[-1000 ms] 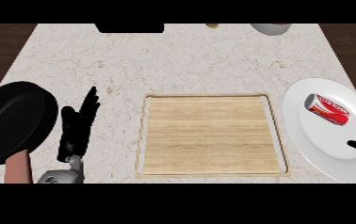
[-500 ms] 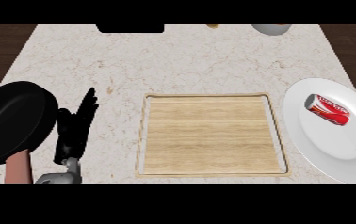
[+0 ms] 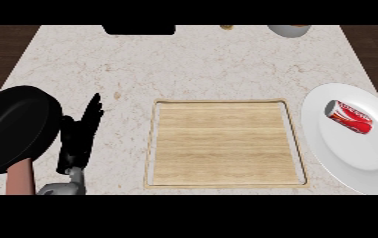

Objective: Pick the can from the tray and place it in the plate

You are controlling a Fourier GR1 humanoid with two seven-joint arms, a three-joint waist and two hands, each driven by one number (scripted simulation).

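Checking against a second ago: hardly any change. Can (image 3: pixel 350 116) on its side on the white plate (image 3: pixel 332 152), same spot, well apart from the bare wooden tray (image 3: pixel 225 142). Left hand (image 3: pixel 77 139) just beside the black pan (image 3: pixel 26 124), fingers straight, holding nothing, barely shifted. No right hand in view now; small black trace by the view's right edge a second ago, since gone. Reads as placement done, arm withdrawn.

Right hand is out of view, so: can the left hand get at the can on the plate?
Probably not. Nothing blocks the path, but the left hand rests open at the view's left, while the can lies on the plate at the far right, the whole tray between them.
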